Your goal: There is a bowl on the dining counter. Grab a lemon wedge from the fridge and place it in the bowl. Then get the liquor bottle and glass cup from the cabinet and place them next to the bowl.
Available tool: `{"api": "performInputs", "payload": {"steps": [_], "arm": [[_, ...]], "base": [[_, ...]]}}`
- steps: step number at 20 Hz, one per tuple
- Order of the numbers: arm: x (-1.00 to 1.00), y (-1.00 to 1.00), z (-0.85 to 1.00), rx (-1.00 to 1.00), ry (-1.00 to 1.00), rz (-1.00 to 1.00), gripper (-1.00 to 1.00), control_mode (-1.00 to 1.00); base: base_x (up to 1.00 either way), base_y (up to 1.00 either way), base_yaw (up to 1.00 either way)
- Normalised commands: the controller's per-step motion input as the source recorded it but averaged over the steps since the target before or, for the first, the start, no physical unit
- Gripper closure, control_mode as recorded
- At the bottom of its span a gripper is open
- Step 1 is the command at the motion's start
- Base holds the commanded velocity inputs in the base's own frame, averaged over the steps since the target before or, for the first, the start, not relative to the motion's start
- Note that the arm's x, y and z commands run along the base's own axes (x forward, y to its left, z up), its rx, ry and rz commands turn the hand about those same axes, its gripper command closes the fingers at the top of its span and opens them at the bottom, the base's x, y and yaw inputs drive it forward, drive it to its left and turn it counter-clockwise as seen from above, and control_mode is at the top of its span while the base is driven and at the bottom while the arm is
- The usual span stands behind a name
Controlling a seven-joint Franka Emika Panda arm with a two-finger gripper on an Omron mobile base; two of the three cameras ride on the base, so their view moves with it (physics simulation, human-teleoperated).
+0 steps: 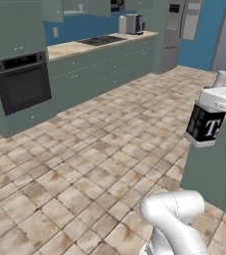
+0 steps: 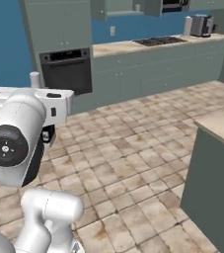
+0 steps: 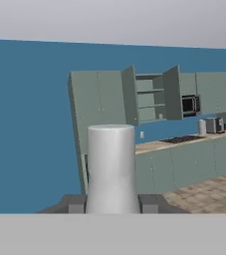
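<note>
1. My claw (image 3: 112, 203) is closed part-way on the liquor bottle (image 1: 204, 124); in the hand view a dark finger (image 3: 75, 203) sits against each side of the pale neck, which rises straight up between them.
2. Left base view: the bottle hangs under my white hand at the right edge, dark body with white label below, slim pale neck tip poking up above the hand. It is carried clear of the floor, slightly tilted.
3. The bottle is held well away from the dining counter (image 1: 211, 167), with open floor between them.
4. Arm pose: my forearm runs roughly level, hand held out sideways, elbow bent low near the bottom of both base views. In the right base view my wrist joint fills the left side and hides most of the bottle; just the neck tip (image 2: 34, 79) shows above the hand.
5. The cabinet (image 3: 149, 97) stands far off on the blue wall, both doors swung open, shelves showing.
6. Below it runs a beige worktop with a black hob (image 1: 103, 40), a coffee machine (image 1: 133, 23) at its far end.
7. A black wall oven (image 1: 22, 82) sits at the left, across the tiled floor (image 1: 84, 164).
8. The fridge (image 1: 176, 27) stands at the far right end of that worktop run.
</note>
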Motion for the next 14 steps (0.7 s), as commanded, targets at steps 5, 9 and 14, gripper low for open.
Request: {"api": "performInputs", "payload": {"steps": [5,9,14], "arm": [[0.00,0.00,0.00,0.00,0.00,0.00,1.00,1.00],[0.00,0.00,0.00,0.00,0.00,0.00,1.00,1.00],[0.00,0.00,0.00,0.00,0.00,0.00,1.00,1.00]], "base": [[-0.98,-0.87,-0.01],[-0.85,-1.00,0.00],[-0.79,-1.00,0.00]]}}
